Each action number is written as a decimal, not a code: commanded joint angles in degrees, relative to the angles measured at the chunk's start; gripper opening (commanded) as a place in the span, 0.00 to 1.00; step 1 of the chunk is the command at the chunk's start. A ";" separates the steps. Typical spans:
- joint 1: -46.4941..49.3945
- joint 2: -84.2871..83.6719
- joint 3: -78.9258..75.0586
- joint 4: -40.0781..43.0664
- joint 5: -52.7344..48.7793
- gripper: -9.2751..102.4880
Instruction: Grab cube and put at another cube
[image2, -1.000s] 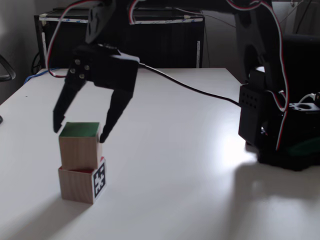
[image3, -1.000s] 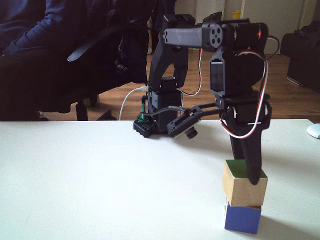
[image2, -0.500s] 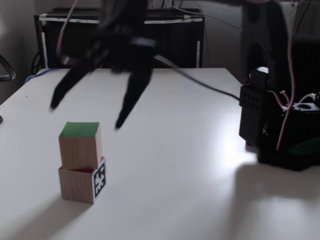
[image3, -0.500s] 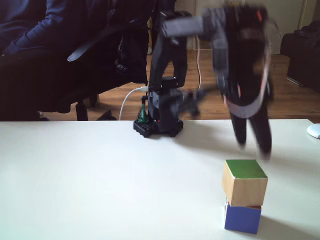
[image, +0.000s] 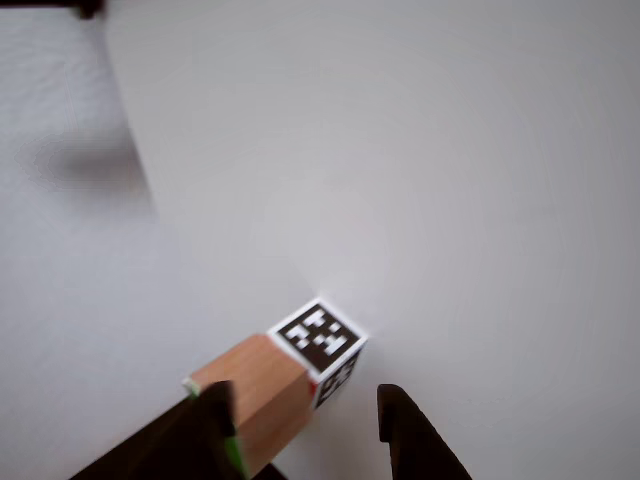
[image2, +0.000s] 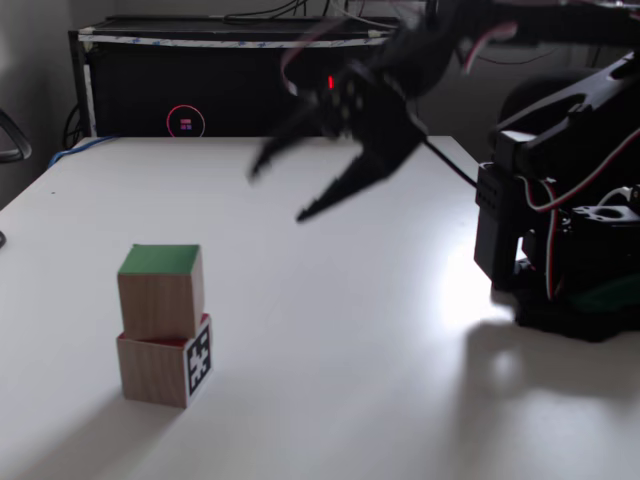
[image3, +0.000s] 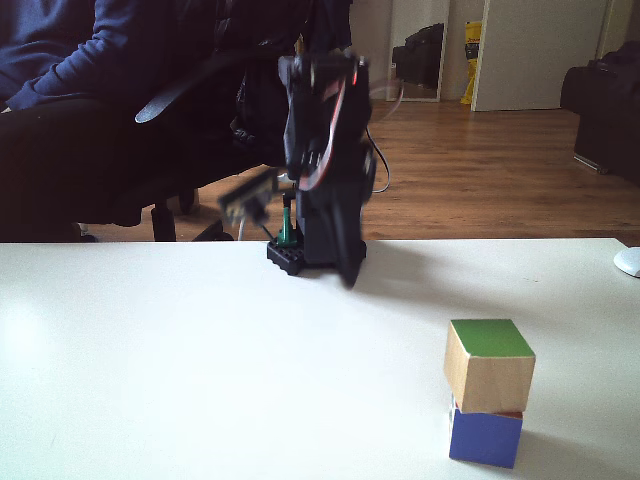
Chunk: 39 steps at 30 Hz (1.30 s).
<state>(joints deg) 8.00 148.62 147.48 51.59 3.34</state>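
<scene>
1. Fixed views, nearest first: the cube (image2: 161, 292), light wood with green top face, sits stacked on another cube (image2: 165, 368), touching, upright, slightly offset but stable by the look of it. Same stack in the other fixed view, the cube (image3: 488, 364) on top, lower cube (image3: 485, 436) showing a blue side and a red strip at the top.
2. Other view: stack seen from above at bottom edge, wood cube (image: 256, 395) beside the marker-patterned face of another cube (image: 320, 338); two dark finger tips frame the lower edge.
3. Tabletop (image2: 330, 330) white, matte.
4. Further back: gripper (image2: 282, 192) blurred, up in the air, well apart from the stack, jaws spread wide and holding nothing. In the other fixed view the gripper (image3: 345, 270) is blurred near the arm base, opening not readable there.
5. Arm base (image2: 560, 250) at right of this fixed view.
6. Far back: a seated person (image3: 60, 90) in an office chair.
7. Handling judgement: cube likely light, rigid, dry wood, decent friction; best grip is two opposite flat side faces, mid-height, square to the jaws.
8. Judgement: placing looks done.
</scene>
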 joint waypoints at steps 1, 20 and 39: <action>1.67 2.29 3.60 -2.37 -1.58 0.17; 0.97 39.81 24.43 14.33 -5.89 0.08; -0.26 39.73 22.59 22.41 -8.70 0.09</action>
<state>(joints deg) 8.00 188.17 172.00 73.65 -5.01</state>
